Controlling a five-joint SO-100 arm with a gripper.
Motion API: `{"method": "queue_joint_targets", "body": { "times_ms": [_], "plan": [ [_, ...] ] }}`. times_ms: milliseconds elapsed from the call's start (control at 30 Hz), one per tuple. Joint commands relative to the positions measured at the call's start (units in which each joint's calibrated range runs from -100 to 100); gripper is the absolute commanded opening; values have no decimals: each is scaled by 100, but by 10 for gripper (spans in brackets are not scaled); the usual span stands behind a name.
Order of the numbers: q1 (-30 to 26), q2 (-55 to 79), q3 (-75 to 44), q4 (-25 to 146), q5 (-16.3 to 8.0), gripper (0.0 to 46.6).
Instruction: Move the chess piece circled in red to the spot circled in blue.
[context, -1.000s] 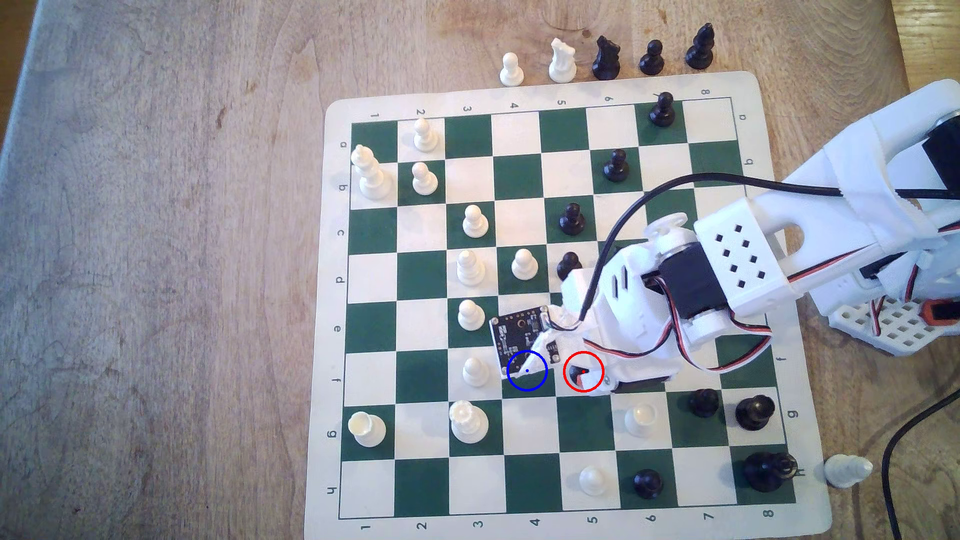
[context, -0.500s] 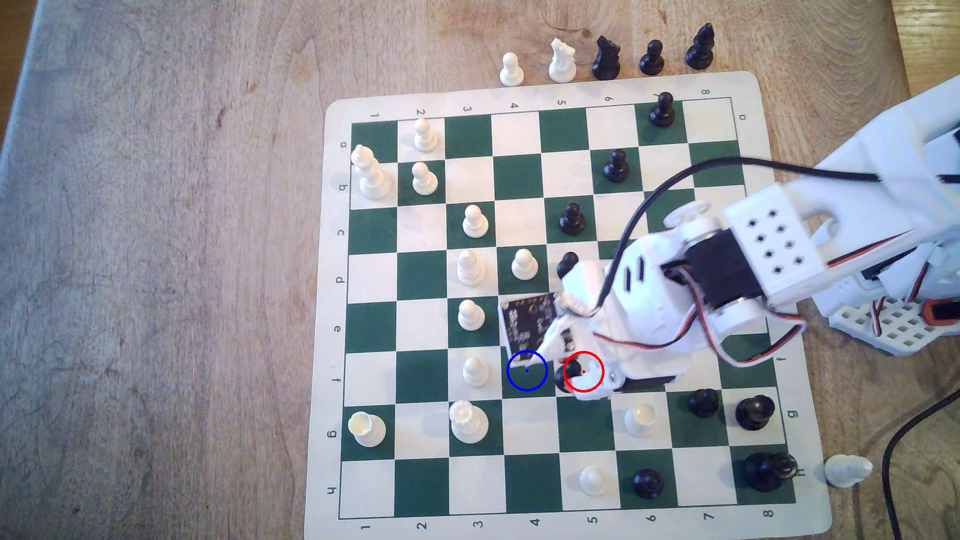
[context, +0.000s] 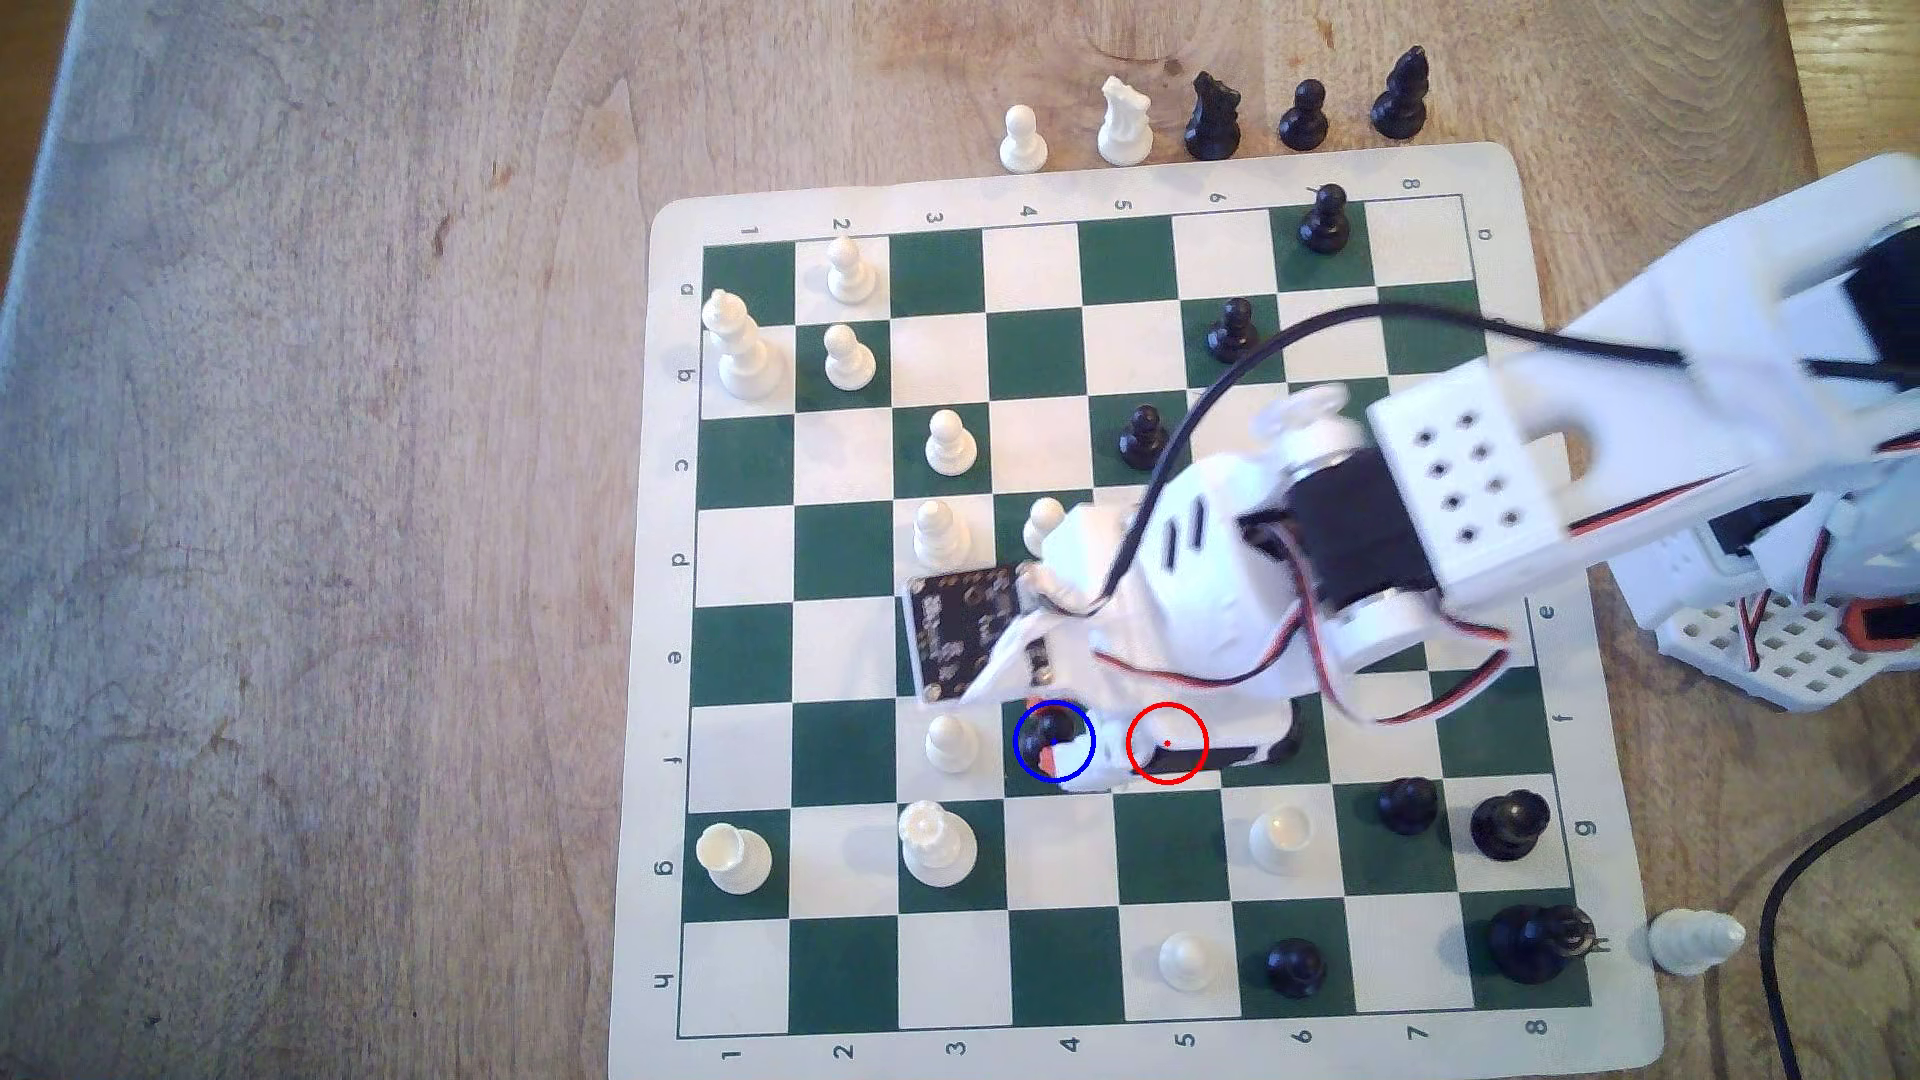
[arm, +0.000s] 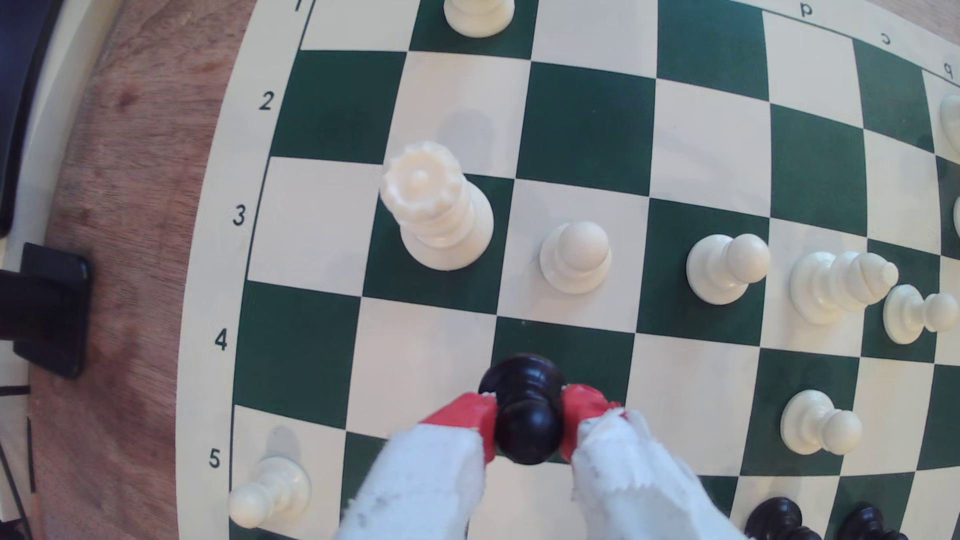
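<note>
black pawn: carried since a second ago from the red-ringed white square leftward in the exterior view, now inside the blue-ringed green square. claw: red-tipped fingers closed on the pawn's collar. judged remaining: lower, release, clear of the white pawn just left.

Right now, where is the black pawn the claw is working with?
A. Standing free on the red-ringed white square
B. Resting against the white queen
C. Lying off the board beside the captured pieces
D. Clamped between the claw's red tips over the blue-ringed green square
D: the wrist view shows the claw shut on the black pawn, and the exterior view shows it inside the blue ring.
</note>
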Motion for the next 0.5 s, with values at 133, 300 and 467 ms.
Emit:
{"method": "queue_joint_targets", "body": {
  "times_ms": [133,300,467],
  "plan": [
    [138,625,-610,-365,0,3],
    [138,744,-619,-373,5,3],
    [130,879,-628,-365,5,3]
  ]
}}
